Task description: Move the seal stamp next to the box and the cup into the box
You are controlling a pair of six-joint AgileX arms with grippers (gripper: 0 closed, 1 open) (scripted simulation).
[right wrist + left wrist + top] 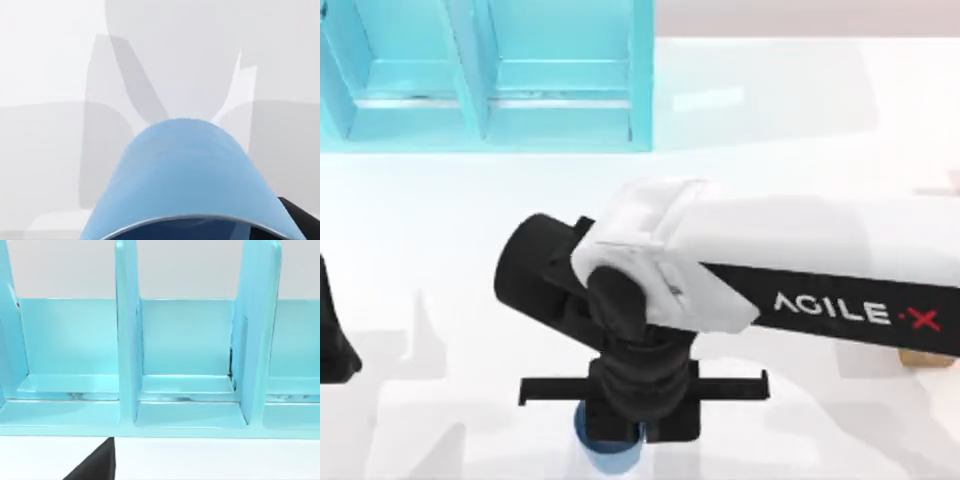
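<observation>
The blue cup (610, 455) stands at the table's front edge, near the middle, mostly hidden under my right gripper (642, 425), which points straight down over it. In the right wrist view the cup (185, 180) sits very close, with a black part of the gripper beside its rim. The seal stamp (927, 358), a tan block, peeks out from under my right arm at the far right. The light-blue box (565, 75), split into compartments, stands at the back left, and its compartments (187, 340) face the left wrist camera. My left gripper (332, 345) is parked at the far left edge.
My right arm (800, 270) stretches from the right edge across the middle of the table, covering much of it. A small tan patch (948, 183) shows at the right edge behind the arm.
</observation>
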